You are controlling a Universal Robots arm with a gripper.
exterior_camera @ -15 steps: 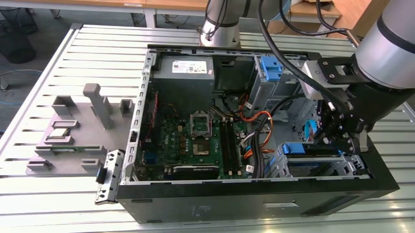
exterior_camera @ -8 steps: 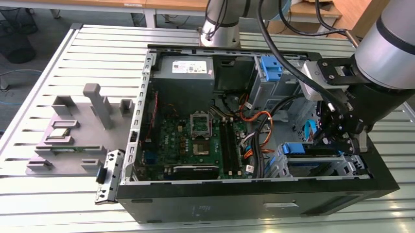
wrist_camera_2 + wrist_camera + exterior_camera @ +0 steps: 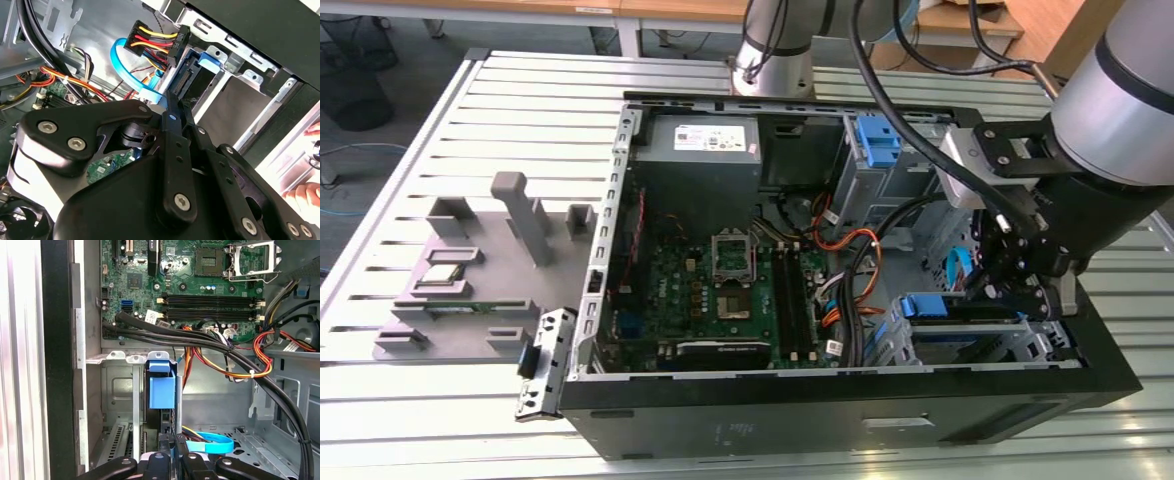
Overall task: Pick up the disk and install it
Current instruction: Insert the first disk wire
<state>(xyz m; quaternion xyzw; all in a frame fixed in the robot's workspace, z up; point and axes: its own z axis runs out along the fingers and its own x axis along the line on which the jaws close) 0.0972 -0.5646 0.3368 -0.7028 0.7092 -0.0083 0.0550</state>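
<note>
On the ribbed metal bench (image 3: 454, 130) lies the open black computer case (image 3: 854, 420), its green board (image 3: 200, 285) flat inside. The matte black tool (image 3: 167, 460) is closed narrow on the disk (image 3: 162, 390), whose smooth blue plastic handle stands upright in the grey steel cage (image 3: 120, 390).

Slatted table (image 3: 480, 100) under computer case (image 3: 854, 410)

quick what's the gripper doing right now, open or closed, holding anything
Gripper: closed on the disk, which stands on edge in the grey drive cage of the computer case.
</note>
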